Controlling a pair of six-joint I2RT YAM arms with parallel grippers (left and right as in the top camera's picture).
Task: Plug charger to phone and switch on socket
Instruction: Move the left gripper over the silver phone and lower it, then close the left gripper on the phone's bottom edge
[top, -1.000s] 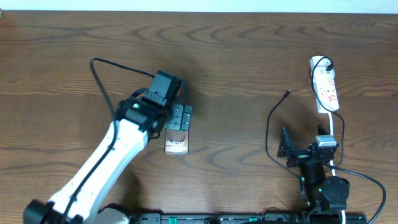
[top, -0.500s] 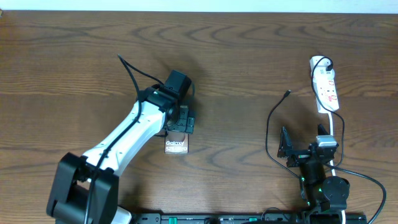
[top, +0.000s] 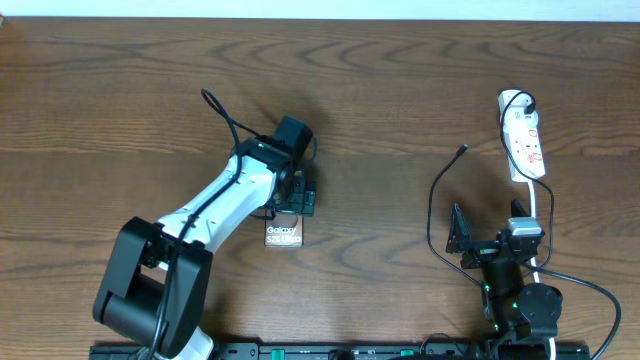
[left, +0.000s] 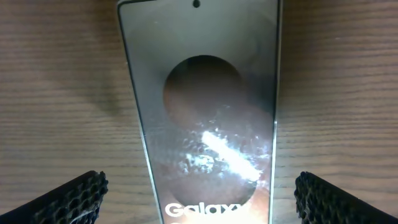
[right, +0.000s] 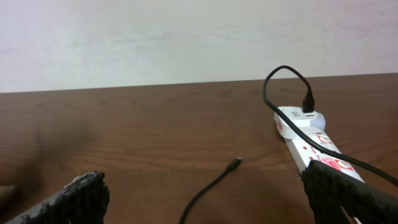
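Note:
The bronze-brown phone (top: 284, 232) with white "Galaxy" lettering lies flat on the table left of centre. It fills the left wrist view (left: 205, 112). My left gripper (top: 298, 192) is open over the phone's middle, one finger on each side (left: 199, 199), not touching it. The black charger cable (top: 437, 205) loops on the right, its connector tip (top: 461, 150) free on the wood; the tip also shows in the right wrist view (right: 234, 163). The white socket strip (top: 524, 140) lies at the far right (right: 305, 140) with the cable's plug in it. My right gripper (top: 487, 243) is open and empty.
The socket's white cord (top: 541, 205) runs down past my right gripper. A pale wall stands beyond the table's far edge (right: 186, 43). Bare wooden tabletop (top: 380, 120) lies between the phone and the cable.
My left arm has come down and its gripper has settled over the phone's middle. The right arm, the cable and the socket have not moved.

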